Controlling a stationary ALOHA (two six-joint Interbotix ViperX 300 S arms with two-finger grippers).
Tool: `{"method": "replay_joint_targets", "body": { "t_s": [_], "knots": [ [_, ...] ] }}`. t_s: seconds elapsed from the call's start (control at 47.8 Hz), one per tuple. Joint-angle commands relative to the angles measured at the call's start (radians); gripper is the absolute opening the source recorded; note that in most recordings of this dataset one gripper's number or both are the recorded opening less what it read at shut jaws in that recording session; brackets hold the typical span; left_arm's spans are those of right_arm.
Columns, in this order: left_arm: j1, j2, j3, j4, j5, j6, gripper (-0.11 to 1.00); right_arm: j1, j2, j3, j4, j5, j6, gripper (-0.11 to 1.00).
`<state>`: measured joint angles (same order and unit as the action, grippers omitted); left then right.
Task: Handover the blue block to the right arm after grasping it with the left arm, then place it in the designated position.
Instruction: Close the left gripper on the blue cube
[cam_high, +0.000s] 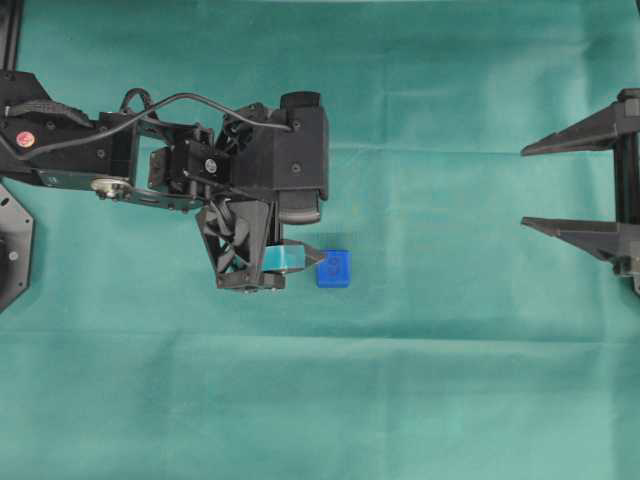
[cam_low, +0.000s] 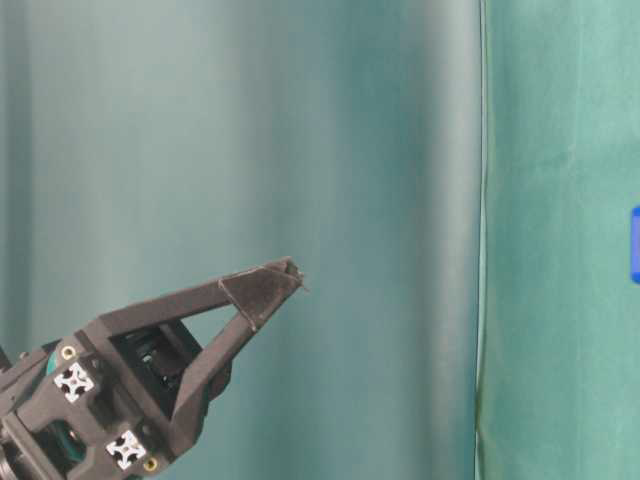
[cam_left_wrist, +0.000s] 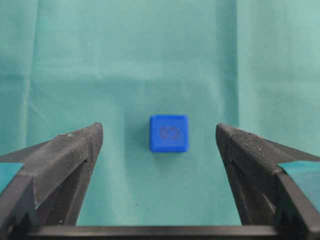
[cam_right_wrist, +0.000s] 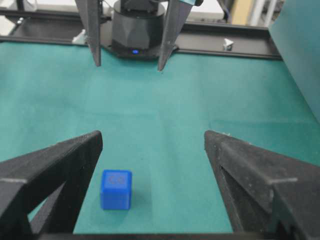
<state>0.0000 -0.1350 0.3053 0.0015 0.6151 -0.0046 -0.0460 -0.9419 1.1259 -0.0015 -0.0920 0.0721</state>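
We start with the small bright blue plastic cube (cam_left_wrist: 169, 133), which rests flat on the green cloth surface (cam_high: 450, 380) with a faint dark mark on its top face. From the left wrist view it sits ahead of the left claw (cam_left_wrist: 159, 140), roughly centred in the gap between the two black pointed fingers and beyond their tips, touching neither. In the overhead view it lies just beside the teal-taped tip of that claw.

The left claw's jaws stand spread wide and hold nothing. The right claw (cam_high: 525, 187), all black with no teal tape, waits well apart from the cube, its jaws likewise spread wide and empty.

We judge the step in hand to be the first grasp with the left arm. To do it well, we would keep the cube centred between the fingers, bring the tips down to straddle two opposite flat faces, and close squarely so it does not twist or skid on the cloth. Gripping low on the fingertips should leave part of the cube exposed for the right claw to take.

We count one blue cube, two claws, two fingers each. We cannot make out the white placement marks in these views.
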Motion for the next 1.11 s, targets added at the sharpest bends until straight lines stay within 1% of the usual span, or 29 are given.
{"method": "replay_joint_targets", "body": {
  "t_s": [0.0,0.23,0.502,0.691,0.795,1.088],
  "knots": [
    [0.000,-0.011,-0.017,0.002,-0.006,0.000,1.00,-0.002,0.005,-0.026,0.000,-0.005,0.000,0.95],
    [-0.002,-0.005,-0.002,0.002,-0.028,0.000,1.00,-0.003,0.005,-0.026,0.000,-0.003,0.000,0.95],
    [-0.002,0.040,0.072,0.002,-0.129,-0.002,1.00,-0.003,0.014,-0.025,0.000,-0.003,0.000,0.95],
    [-0.002,0.106,0.121,0.002,-0.238,0.000,1.00,-0.003,0.020,-0.021,0.000,-0.003,0.000,0.95],
    [-0.002,0.147,0.140,0.002,-0.278,0.000,1.00,-0.003,0.023,-0.023,0.000,-0.003,0.000,0.95],
    [-0.018,0.239,0.144,0.000,-0.354,0.000,1.00,-0.003,0.026,-0.020,0.000,-0.003,0.000,0.95]
  ]
}}
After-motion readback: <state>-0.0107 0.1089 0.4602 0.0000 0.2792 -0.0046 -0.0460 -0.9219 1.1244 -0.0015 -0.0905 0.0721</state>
